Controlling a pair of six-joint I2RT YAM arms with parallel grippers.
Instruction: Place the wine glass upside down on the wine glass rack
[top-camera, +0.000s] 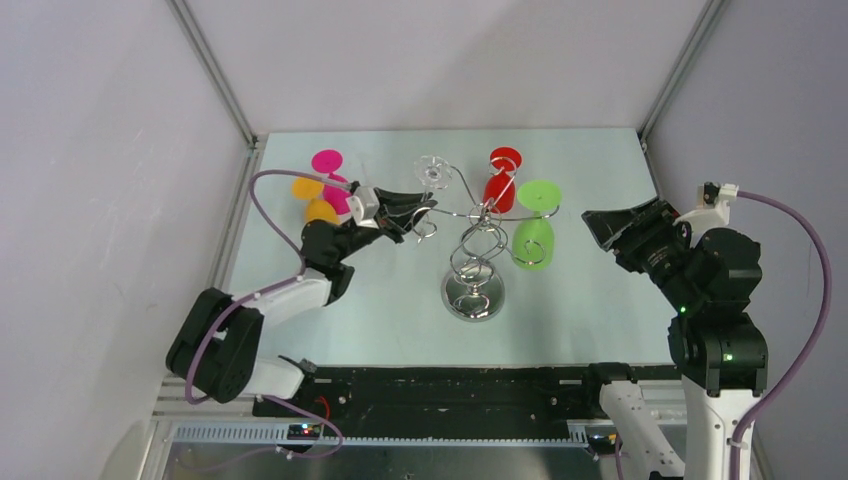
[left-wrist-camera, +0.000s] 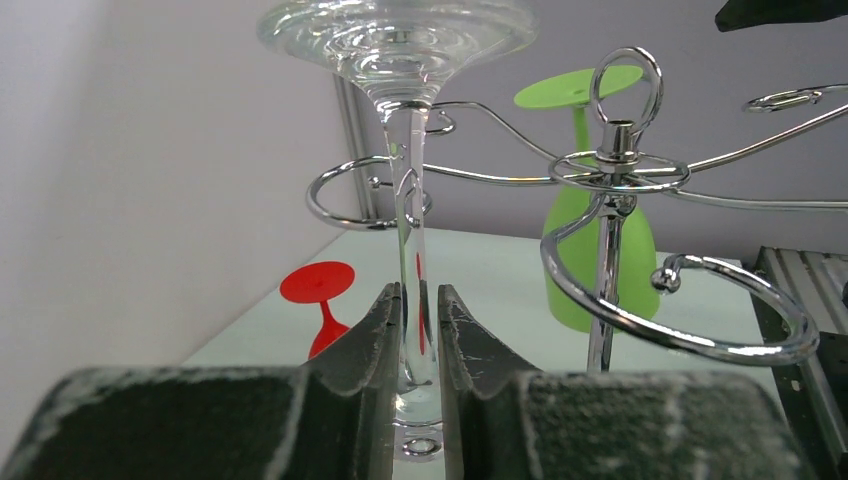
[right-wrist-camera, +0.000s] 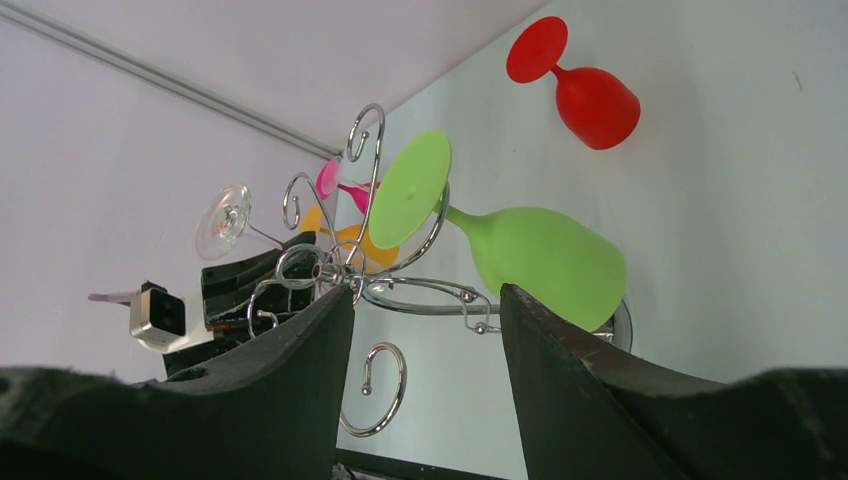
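Covering the work area is a pale table (top-camera: 330, 320), boxed in by plain light walls (top-camera: 100, 200) with metal frame posts (top-camera: 215, 70) in the far corners.

The wine glass rack (top-camera: 478, 245) stands upright near the table's middle on its round mirrored base (top-camera: 473, 298). A green glass (top-camera: 534, 235) hangs bowl-down from a curled arm on its right side. A red glass (top-camera: 499, 185) stands inverted on the table just behind the rack. A pink glass (top-camera: 332, 175) and an orange glass (top-camera: 315, 200) sit together at the far left.

Left arm: extended forward and to the right from its base, with a purple cable (top-camera: 265, 195) looped above it. The left gripper (left-wrist-camera: 420, 300) is clamped on the stem of the clear wine glass (left-wrist-camera: 408, 190), which is held upside down, foot uppermost. The stem stands at the curled end of the rack's left arm; whether it sits inside that curl cannot be told.

Right arm: folded upright at the right edge of the table, well apart from the rack and pointing towards it. The right gripper (right-wrist-camera: 425, 292) has its jaws apart and holds nothing. Green indicator lights (top-camera: 683, 310) show on this arm.
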